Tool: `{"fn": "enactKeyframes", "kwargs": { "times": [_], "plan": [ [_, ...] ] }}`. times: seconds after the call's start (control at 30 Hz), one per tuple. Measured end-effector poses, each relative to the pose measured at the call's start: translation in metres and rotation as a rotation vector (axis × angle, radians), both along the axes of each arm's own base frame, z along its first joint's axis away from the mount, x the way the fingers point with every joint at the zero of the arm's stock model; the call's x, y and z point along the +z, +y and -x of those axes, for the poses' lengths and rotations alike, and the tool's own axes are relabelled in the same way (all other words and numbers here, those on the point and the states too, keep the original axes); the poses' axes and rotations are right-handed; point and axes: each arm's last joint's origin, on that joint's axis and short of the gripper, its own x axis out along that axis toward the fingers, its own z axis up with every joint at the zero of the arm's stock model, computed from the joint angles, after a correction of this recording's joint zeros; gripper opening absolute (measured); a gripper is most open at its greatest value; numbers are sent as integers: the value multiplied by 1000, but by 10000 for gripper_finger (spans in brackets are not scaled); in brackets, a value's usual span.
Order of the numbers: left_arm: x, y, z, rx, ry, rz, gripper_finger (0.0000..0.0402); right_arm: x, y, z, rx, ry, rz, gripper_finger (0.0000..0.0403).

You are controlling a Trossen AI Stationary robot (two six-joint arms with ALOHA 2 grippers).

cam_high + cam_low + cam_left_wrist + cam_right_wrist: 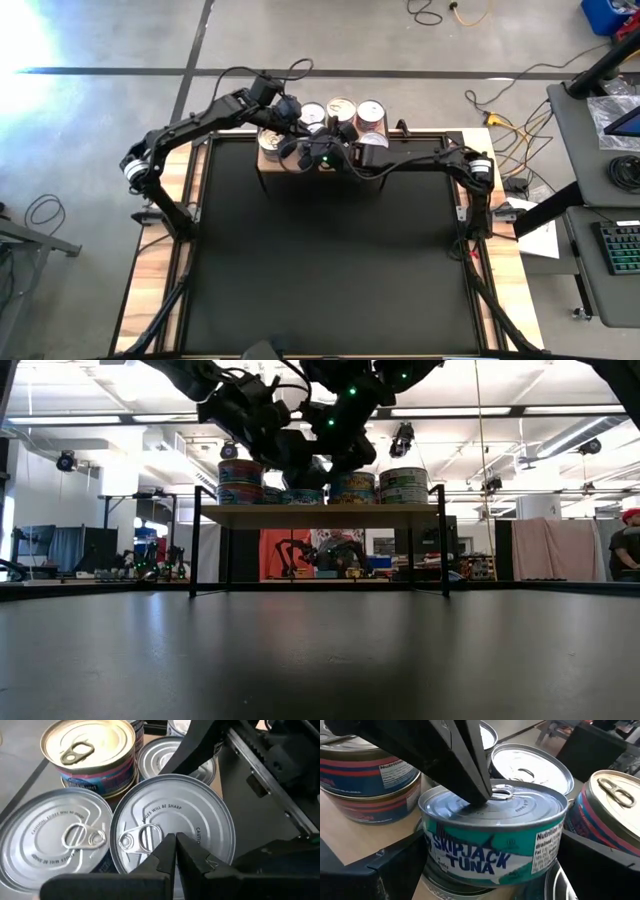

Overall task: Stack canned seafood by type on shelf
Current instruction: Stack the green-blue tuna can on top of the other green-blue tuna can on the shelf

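We see the left gripper (175,851) pinched closed, tips pressing the lid of a teal skipjack tuna tin (495,837) stacked on the shelf (320,515), our right gripper (322,152) spread wide around that tin, more tins (341,108) alongside.

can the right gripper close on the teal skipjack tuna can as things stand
Probably yes. The open right gripper has its fingers on either side of the teal-labelled silver-lidded skipjack tuna can. The shut left gripper presses its tip on that can's lid from above, which shouldn't block the sides.
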Motion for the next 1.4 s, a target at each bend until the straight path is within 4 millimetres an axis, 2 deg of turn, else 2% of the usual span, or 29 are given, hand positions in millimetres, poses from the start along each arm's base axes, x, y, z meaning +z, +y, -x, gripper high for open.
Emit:
{"fn": "enactKeyframes", "kwargs": {
  "times": [0.33,0.5,0.8,1.13,1.4],
  "plan": [
    [15,-13,9,-84,-43,22,0,2,-4,-1,71,2,-10,400],
    [13,-16,10,-114,-36,66,0,3,-6,-3,145,-20,-41,400],
    [4,-15,2,-96,1,44,0,2,-4,-4,203,8,-34,400],
    [-3,-9,6,63,140,-21,0,2,-1,-4,173,-36,-83,400],
    [-2,-13,6,-2,100,21,0,4,10,-5,199,-26,-78,400]
  ]
}}
